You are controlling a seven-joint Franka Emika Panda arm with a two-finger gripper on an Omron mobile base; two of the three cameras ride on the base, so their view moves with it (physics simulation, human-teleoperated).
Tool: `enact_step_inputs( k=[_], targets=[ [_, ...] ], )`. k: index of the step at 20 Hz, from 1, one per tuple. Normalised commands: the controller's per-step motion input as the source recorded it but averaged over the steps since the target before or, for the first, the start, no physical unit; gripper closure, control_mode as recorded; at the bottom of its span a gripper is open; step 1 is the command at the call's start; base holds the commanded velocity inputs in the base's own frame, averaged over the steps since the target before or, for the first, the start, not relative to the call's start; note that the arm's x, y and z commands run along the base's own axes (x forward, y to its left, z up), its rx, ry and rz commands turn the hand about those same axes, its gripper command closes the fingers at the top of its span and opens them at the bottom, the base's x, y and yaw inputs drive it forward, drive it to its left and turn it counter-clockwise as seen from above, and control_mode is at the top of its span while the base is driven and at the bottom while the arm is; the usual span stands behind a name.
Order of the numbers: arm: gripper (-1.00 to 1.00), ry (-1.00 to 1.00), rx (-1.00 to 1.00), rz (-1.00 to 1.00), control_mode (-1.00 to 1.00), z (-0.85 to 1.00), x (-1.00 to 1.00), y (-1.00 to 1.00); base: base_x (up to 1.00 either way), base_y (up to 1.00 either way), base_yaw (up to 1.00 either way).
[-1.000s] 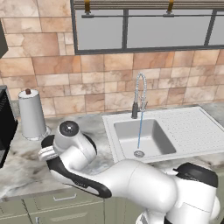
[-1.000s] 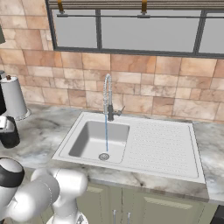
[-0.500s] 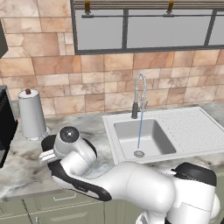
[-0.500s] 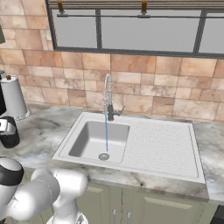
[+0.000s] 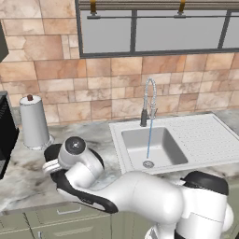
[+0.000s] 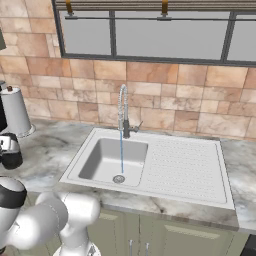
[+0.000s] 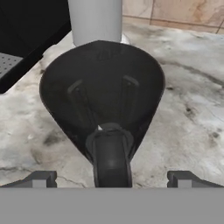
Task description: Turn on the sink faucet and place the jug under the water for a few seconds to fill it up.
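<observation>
The black jug (image 7: 103, 87) stands on the marble counter, its loop handle (image 7: 110, 159) turned toward my hand. My gripper (image 7: 112, 179) is open, one fingertip (image 7: 41, 178) on each side of the handle and neither touching it. From the right base, the jug (image 6: 12, 160) shows at the far left, just under my hand. The sink faucet (image 5: 149, 100) is running: a thin blue stream of water (image 5: 149, 140) falls into the white sink (image 5: 135, 140) beside its drain. The faucet (image 6: 122, 110) and the water (image 6: 121, 155) are well to the right of the jug.
A white paper towel roll (image 5: 33, 121) stands right behind the jug, also seen as the roll (image 7: 94, 19). The black coffee machine (image 7: 22, 39) sits to the jug's left, at the counter's end (image 5: 4, 135). A ribbed drainboard (image 6: 185, 170) lies right of the basin.
My hand has sunk slightly toward the jug. The water keeps running, and the jug has not moved.
</observation>
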Motion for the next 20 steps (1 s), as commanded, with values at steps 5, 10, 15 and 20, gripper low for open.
enact_step_inputs(
  k=[5,10,15,20],
  targets=[
    [-1.0,0.0,0.0,0.0,-1.0,-0.05,0.16,0.01,0.0,0.0,0.0],
    [-1.0,0.0,0.0,0.0,-1.0,-0.15,0.15,0.09,0.0,0.0,0.0],
    [-1.0,0.0,0.0,0.0,-1.0,-0.22,0.1,0.28,0.0,0.0,0.0],
    [1.0,0.01,0.0,0.0,-1.0,-0.21,0.07,0.24,0.0,0.0,0.0]
  ],
)
